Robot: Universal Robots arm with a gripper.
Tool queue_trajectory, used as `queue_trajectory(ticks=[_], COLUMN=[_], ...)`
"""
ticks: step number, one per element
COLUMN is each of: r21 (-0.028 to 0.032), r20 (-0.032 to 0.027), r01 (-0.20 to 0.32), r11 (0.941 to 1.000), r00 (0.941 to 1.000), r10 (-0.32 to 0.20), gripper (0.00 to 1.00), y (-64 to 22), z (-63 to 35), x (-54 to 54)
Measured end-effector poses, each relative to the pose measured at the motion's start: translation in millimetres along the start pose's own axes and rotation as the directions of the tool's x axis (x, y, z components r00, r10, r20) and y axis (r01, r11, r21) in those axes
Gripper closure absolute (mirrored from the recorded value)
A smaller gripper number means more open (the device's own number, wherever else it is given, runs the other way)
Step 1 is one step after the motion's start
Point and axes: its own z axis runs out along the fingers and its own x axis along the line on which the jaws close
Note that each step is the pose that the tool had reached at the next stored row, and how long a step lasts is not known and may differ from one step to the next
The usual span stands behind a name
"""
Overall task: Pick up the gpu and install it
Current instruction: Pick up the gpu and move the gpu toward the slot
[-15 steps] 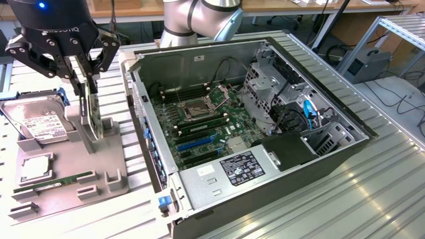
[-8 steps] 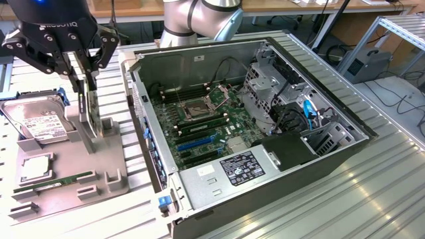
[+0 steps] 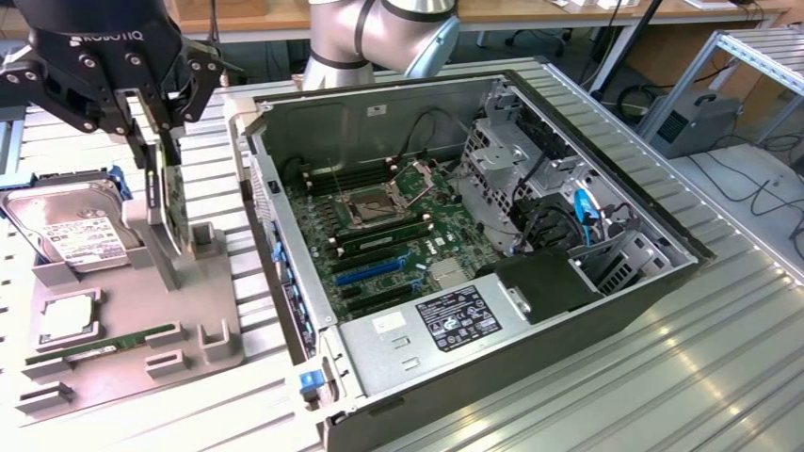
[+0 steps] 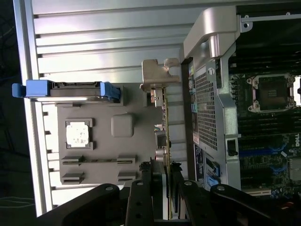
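The gpu [image 3: 173, 202] [image 4: 165, 127] stands upright on its long edge at the side of the grey parts fixture [image 3: 201, 273] [image 4: 136, 150] that faces the computer case [image 3: 603, 169] [image 4: 214, 94]. Its silver bracket [image 4: 157, 75] is at the end away from the gripper. The gripper [image 3: 157, 141] [image 4: 162, 169] is clamped on it from above, with 1 finger pressed to each face of the card. I cannot tell whether the card's lower edge has cleared its slot.

On the same fixture a hard drive [image 3: 70, 231] [image 4: 66, 89] sits near the far edge, a processor [image 3: 70, 318] [image 4: 77, 134] lies flat in its pocket, and a green RAM stick [image 3: 107, 342] lies along the near edge.

Just beside the card rises the case's perforated rear wall. The case lies on its side with the top open, so the motherboard [image 3: 377, 235] and its blue slots [image 3: 371, 268] are exposed. Drive cages and cables crowd the end of the case at the exterior view's right.

Everything rests on a slatted aluminium table [image 3: 703, 358] [image 4: 94, 42], which is bare along its near edge. Beyond the table are desks, floor cables and a metal rack [image 3: 754, 56].
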Motion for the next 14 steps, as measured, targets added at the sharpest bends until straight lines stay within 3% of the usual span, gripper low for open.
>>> queue_trajectory(ticks=[14], r21=[0.0], r20=[0.0001], r01=[0.0], r11=[1.0], r00=[1.0], r10=[0.0], gripper=[0.73], y=[0.4], z=[-13.9], x=[-0.3])
